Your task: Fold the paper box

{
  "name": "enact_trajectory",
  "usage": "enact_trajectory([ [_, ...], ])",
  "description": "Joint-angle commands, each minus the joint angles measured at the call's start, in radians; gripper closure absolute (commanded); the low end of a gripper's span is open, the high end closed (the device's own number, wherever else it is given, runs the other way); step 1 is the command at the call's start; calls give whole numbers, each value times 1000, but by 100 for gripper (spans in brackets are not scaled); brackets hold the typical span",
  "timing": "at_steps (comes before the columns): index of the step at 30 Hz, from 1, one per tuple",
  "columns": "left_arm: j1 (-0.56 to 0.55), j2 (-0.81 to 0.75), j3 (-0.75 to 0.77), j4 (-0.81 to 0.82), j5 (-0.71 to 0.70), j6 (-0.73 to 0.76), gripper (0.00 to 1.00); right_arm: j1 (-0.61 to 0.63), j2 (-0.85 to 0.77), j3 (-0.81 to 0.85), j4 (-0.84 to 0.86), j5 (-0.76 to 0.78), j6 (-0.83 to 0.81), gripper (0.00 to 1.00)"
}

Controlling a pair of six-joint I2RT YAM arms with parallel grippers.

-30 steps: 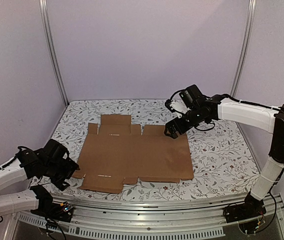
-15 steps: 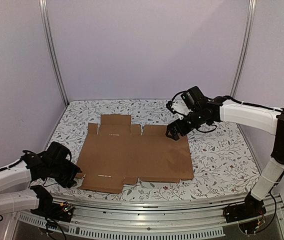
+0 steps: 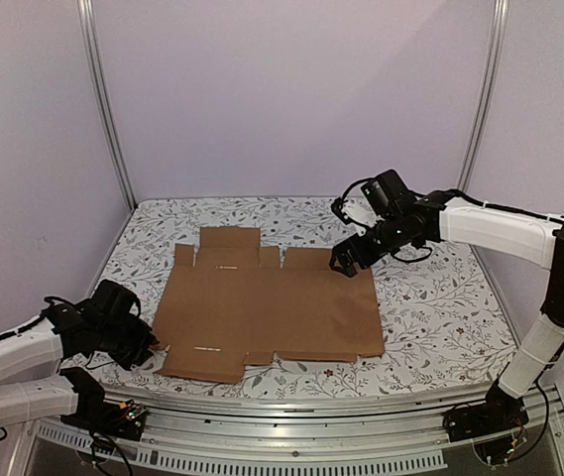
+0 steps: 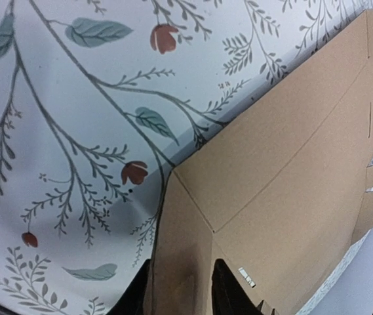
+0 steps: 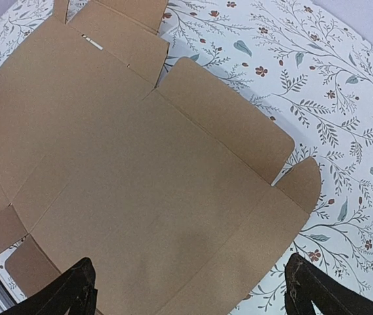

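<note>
The paper box [image 3: 272,307] lies as a flat brown die-cut cardboard sheet in the middle of the table, with flaps along its far and near edges. My left gripper [image 3: 148,345] is at the sheet's near left corner. In the left wrist view a narrow corner flap [image 4: 183,243] fills the gap of the left gripper [image 4: 181,295], a dark finger against each side, and the flap stands slightly off the cloth. My right gripper [image 3: 346,260] hovers open over the far right part of the sheet [image 5: 140,184]; the right gripper [image 5: 189,292] holds nothing.
A floral cloth [image 3: 430,297] covers the table. Plain walls and metal posts [image 3: 103,109] enclose it on the left, back and right. An aluminium rail [image 3: 311,412] runs along the near edge.
My left gripper has slid down and right onto the sheet's near left corner flap and its jaws have narrowed onto it. The right gripper has barely shifted.
</note>
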Motion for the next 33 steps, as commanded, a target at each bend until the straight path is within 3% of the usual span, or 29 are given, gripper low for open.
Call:
enact_trajectory([
  [1, 22, 8, 8, 4, -13, 36, 76, 0, -35, -9, 5, -2, 7, 1],
  [9, 41, 7, 38, -1, -15, 72, 93, 1, -42, -9, 1, -7, 8, 1],
  [18, 70, 53, 144, 23, -50, 153, 100, 0, -70, 0, -13, 9, -2, 1],
  [24, 101, 148, 277, 95, -42, 321, 100, 0, -134, 7, -34, 47, -9, 1],
  [33, 134, 436, 574, 187, 140, 664, 100, 0, -280, 3, -24, 49, 0, 1],
])
